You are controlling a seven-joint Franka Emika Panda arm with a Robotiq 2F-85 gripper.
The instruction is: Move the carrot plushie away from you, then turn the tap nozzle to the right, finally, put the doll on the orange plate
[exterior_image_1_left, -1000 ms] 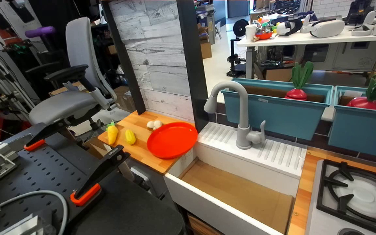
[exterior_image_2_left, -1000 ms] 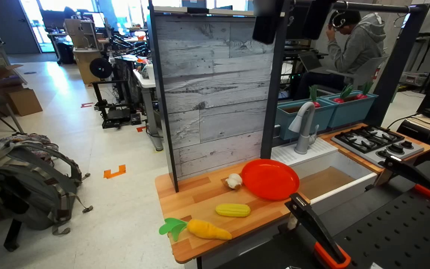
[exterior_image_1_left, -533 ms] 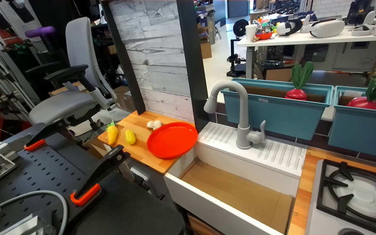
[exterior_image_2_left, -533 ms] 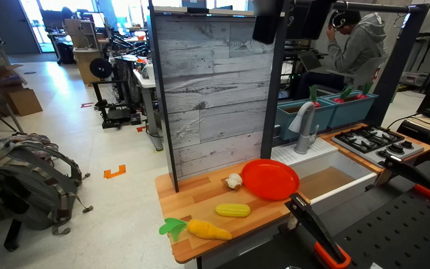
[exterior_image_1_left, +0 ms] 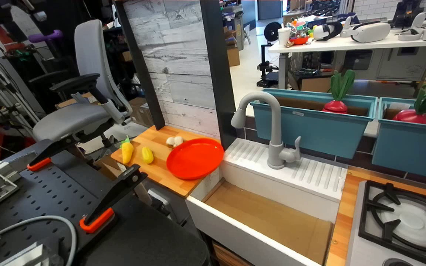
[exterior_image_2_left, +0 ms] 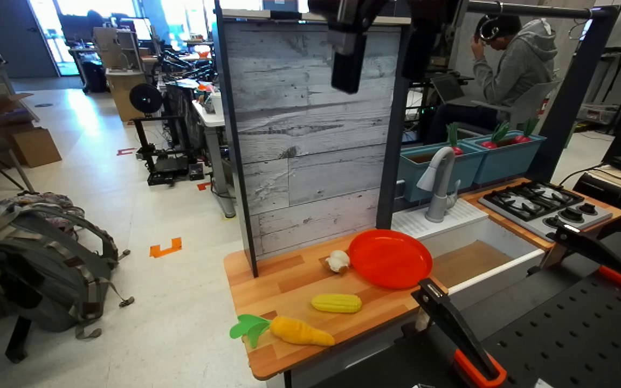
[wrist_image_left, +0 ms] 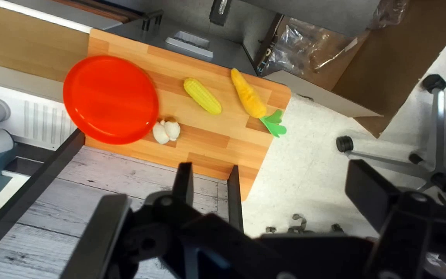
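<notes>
"Three steps asked; how many look done?"

"None, I'd judge. The carrot plushie [exterior_image_2_left: 301, 330] lies on the wooden board [exterior_image_2_left: 278, 281], its tip at the edge facing the black table [exterior_image_1_left: 154, 225], and the tap nozzle [exterior_image_1_left: 276, 125] points to the board's side, so both seem left to do."

"And the doll?"

"I can't pick one out, and no toy sits on the orange plate [exterior_image_2_left: 390, 258]. My gripper [exterior_image_2_left: 380, 81] hangs high, fingers [exterior_image_2_left: 349, 70] well apart, holding nothing."
</notes>
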